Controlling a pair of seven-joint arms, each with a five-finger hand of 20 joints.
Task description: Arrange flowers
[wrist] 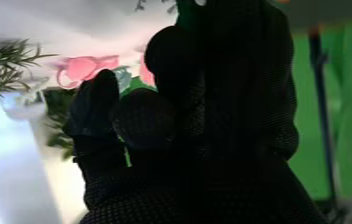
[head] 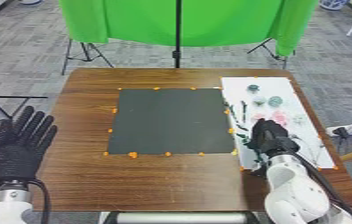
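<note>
Head view: L hand (head: 17, 147) off table's (head: 172, 185) L edge, fingers straight, spread apart; prob. there to keep clear.
R hand (head: 272, 136): low over sheet (head: 235, 84), fingers curled, mostly together; no clamp seen, can't tell if tips touch a stem.
Pink fls (head: 280, 118): just past R fingertips, slightly R; heads at far end, prob. so stems face the hand.
Sage fl (head: 275, 101): farther past R fingertips, beyond pink.
Dark fl (head: 253, 88): farthest past same fingertips.
Leafy stems (head: 243, 106): L of R fingers, long axis approx. near-to-far; prob. laid lengthwise for picking singly.
Sprig (wrist: 4, 65): R wrist view, apart from fingers, needle tips fanning out.
Mat (head: 168, 120): L of R fingers, btwn hands; prob. the arranging spot.
Next: prob. pinch one stem, lift w/o dragging neighbours; tangled leaves or crushed petals the risk.
</note>
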